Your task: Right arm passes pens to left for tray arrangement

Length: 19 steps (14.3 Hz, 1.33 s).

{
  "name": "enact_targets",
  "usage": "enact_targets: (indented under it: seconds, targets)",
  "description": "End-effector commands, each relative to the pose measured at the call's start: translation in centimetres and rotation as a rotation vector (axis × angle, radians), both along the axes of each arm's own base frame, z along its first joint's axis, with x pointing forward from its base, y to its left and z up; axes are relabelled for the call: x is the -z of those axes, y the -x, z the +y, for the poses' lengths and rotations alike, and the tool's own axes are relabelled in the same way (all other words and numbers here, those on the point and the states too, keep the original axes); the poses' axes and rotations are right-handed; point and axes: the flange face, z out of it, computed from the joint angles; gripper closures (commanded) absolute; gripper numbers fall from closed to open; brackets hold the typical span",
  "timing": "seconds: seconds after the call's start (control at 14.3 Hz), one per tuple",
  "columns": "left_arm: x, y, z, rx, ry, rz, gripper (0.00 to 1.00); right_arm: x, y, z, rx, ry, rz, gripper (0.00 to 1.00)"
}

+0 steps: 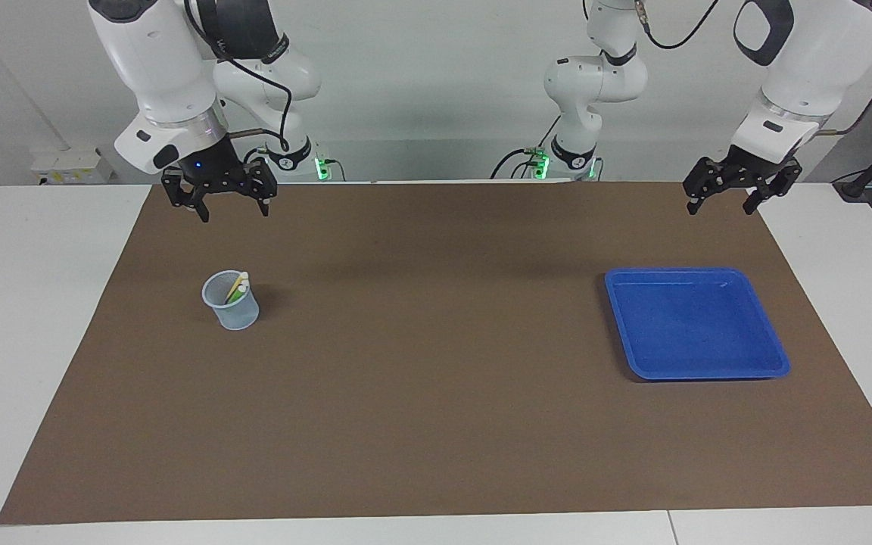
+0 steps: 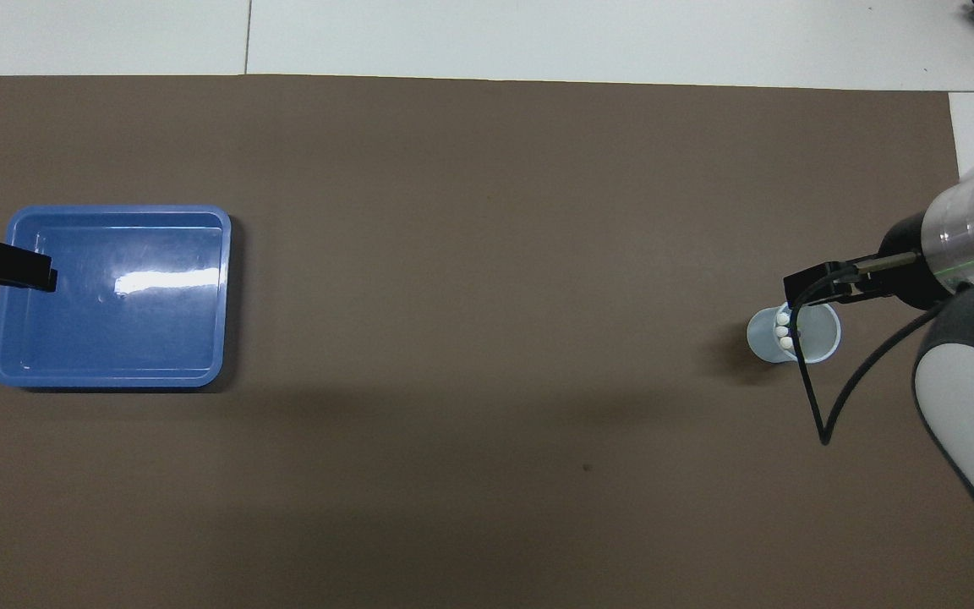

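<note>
The tray [image 1: 697, 322] is noted bare near the left arm's end. Pens [image 1: 237, 288], judged light, stiff and slippery, are best pinched at their exposed upper ends above the cup [image 1: 231, 301]. Right gripper [image 1: 229, 206] and left gripper [image 1: 730, 198] are held spread and unladen.

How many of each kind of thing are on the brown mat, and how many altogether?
Pens, standing in the cup: 3
Pale blue cup: 1
Blue tray, nothing in it: 1
Total: 5
</note>
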Motion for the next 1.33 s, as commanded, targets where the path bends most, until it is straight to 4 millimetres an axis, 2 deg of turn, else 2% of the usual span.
enact_targets:
  seconds: [0.0,0.35,0.63,0.84,1.12,1.26]
  targets:
    - [-0.6,0.0,0.3,0.002,-0.016,0.007,0.0,-0.3,-0.2,-0.1,0.016,0.018,0.005,0.0]
    - [-0.8,0.2,0.5,0.0,-0.016,0.003,0.0,-0.1,-0.4,-0.3,0.002,0.016,-0.007,0.0]
    - [-0.6,0.3,0.2,0.004,-0.015,0.003,0.0,0.8,-1.0,-2.7,-0.131,0.014,-0.047,0.0]
    - [-0.7,0.4,0.2,0.005,-0.015,0.001,0.0,2.9,-0.8,-3.9,-0.168,0.017,-0.058,0.0]
    - [-0.3,0.7,0.3,0.004,-0.014,0.006,0.0,6.4,-0.8,-3.2,-0.185,0.018,-0.09,0.0]
    - [-0.1,0.6,0.3,0.004,-0.014,0.006,0.0,8.8,-1.0,-3.2,-0.203,0.017,-0.099,0.0]
